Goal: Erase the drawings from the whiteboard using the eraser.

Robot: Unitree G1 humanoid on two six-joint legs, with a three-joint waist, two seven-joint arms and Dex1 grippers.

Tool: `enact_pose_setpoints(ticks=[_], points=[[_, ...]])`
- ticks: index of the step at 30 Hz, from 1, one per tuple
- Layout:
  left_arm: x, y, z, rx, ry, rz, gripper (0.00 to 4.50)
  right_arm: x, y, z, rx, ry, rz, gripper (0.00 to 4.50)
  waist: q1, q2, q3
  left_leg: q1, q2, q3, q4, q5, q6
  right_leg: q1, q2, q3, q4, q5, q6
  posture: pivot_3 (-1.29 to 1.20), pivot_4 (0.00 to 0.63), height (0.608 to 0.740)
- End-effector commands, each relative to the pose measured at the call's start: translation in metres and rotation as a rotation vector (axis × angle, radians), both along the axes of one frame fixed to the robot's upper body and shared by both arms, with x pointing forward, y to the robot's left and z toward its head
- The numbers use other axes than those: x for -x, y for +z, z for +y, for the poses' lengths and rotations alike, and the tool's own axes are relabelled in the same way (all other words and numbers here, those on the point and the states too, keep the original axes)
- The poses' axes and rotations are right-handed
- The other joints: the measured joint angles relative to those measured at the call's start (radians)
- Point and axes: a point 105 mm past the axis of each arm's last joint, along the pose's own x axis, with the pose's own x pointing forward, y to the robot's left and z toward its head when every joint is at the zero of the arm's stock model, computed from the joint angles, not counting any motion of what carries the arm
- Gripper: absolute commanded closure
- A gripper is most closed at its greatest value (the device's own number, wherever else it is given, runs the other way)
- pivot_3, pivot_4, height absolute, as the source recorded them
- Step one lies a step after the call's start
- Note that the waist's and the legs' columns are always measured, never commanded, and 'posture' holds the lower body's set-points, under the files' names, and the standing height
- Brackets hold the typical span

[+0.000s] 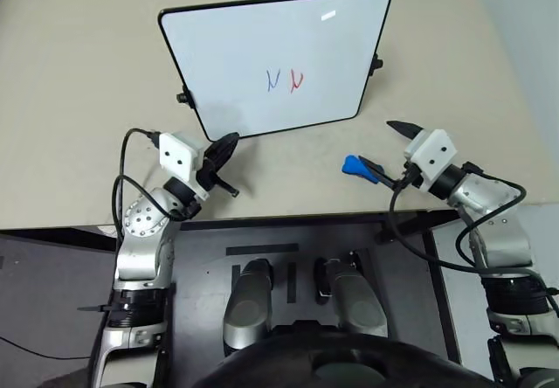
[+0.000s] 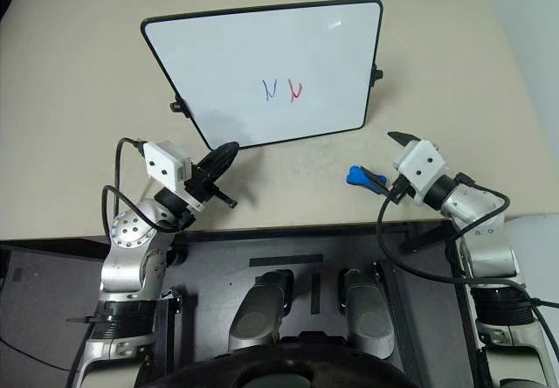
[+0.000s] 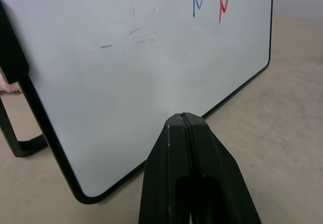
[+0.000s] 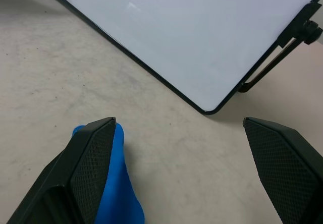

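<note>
Blue, bone-shaped eraser lies on the beige table, touching one finger of the spread right gripper, at five o'clock from the glossy white black-framed whiteboard. Closing off-centre could knock it away; the left gripper is pressed together.

My two head cameras look down over the counter and share the whole whiteboard. My wrist cameras sit low and close, each facing one lower board corner.
</note>
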Motion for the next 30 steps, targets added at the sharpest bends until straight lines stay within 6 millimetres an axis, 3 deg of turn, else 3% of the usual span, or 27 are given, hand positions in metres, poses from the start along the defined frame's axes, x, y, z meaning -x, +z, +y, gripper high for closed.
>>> enact_pose_setpoints(ticks=[1, 16, 30], points=[[-0.003, 0.013, -0.002, 0.002, -0.017, -0.046, 4.50, 0.005, 0.011, 0.007, -0.014, 0.028, -0.046, 0.24, 0.000, 0.000, 0.000, 0.000, 0.000, 0.000, 0.000, 0.000, 0.000, 0.000, 0.000, 0.000, 0.000, 0.000, 0.000, 0.00, 0.150, 0.740], [-0.015, 0.011, -0.021, 0.023, -0.069, -0.056, 4.50, 0.014, 0.011, -0.001, 0.005, 0.006, -0.035, 0.24, 0.001, 0.000, 0.000, 0.000, 0.000, 0.000, 0.000, 0.000, 0.000, 0.000, 0.000, 0.000, 0.000, 0.000, 0.000, 0.00, 0.150, 0.740], [0.004, 0.010, -0.011, 0.034, -0.013, -0.061, 4.50, 0.023, -0.005, 0.016, 0.016, 0.156, 0.107, 0.24, 0.002, 0.000, 0.000, 0.000, 0.000, 0.000, 0.000, 0.000, 0.000, 0.000, 0.001, 0.000, 0.000, -0.005, 0.009, 0.00, 0.150, 0.740]])
